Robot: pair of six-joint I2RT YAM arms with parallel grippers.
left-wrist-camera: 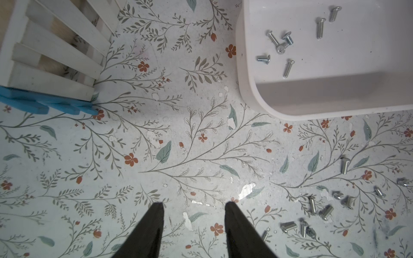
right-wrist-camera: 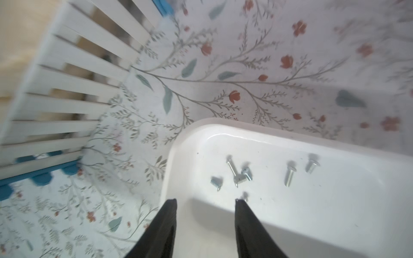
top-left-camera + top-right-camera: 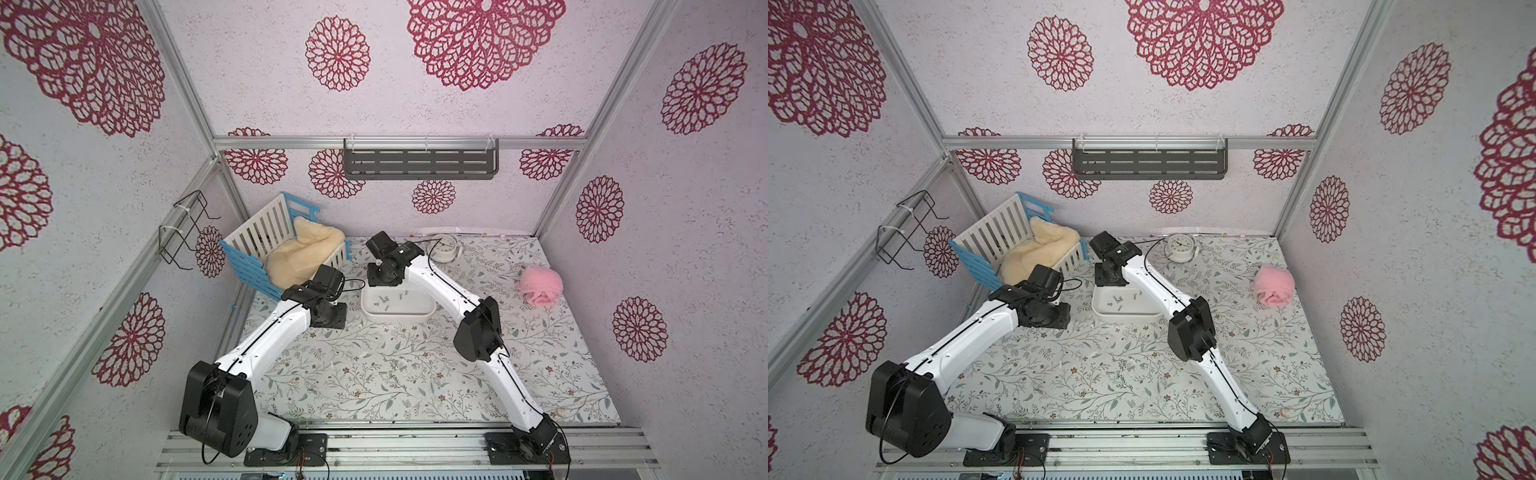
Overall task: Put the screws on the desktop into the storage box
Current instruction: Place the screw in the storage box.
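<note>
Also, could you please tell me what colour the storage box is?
The storage box is plain white, clearest in the left wrist view.

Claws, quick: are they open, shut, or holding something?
Left claw: open, holding nothing.
Right claw: open, holding nothing, above the white rectangular plastic storage box.

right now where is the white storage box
In both top views the storage box sits far-middle on the desktop, under the open right gripper, with the slatted crate to its left.

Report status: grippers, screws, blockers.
Both open, empty: left gripper above desktop, right gripper over storage box. Several screws in box, cluster on desktop. Nothing blocking between them.
</note>
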